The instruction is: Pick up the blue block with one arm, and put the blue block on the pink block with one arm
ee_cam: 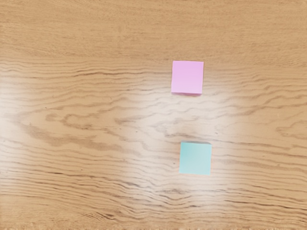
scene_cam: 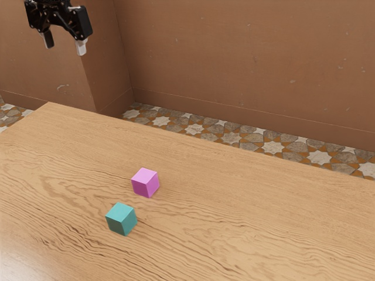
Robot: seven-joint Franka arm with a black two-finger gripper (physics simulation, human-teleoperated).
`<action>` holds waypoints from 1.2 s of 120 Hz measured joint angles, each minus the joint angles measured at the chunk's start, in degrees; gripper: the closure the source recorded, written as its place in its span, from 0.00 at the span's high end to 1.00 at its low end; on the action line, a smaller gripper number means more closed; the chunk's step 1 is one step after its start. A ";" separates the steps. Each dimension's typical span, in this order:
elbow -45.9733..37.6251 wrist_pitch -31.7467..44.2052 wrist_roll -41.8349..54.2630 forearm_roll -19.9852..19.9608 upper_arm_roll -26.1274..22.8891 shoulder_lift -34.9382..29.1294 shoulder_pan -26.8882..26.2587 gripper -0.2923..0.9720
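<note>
A teal-blue block [scene_cam: 121,218] rests on the wooden table [scene_cam: 246,234], near the front. Just behind it and slightly toward the exterior view's right sits the pink block [scene_cam: 145,182], a small gap apart. High in the exterior view's upper left corner hangs my black gripper [scene_cam: 64,44], far above the table and well away from both blocks, its two fingers spread open with nothing between them. From above, the wrist view shows the blue block [ee_cam: 195,158] and the pink block [ee_cam: 187,76] as two separate squares on the wood.
The table's far edge [scene_cam: 193,136] runs diagonally, with a patterned tile floor [scene_cam: 263,143] and brown walls beyond it. Wood surface stretches around both blocks on all sides.
</note>
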 joint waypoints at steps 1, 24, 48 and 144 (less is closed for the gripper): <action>-0.03 -0.05 -0.01 0.04 0.01 0.00 -0.02 0.77; -3.53 -0.56 -0.29 2.31 0.37 0.03 -0.73 0.77; -21.21 5.07 -1.54 4.34 1.90 -5.88 -3.06 0.77; -59.68 33.05 -9.85 5.33 0.53 -12.80 0.17 0.77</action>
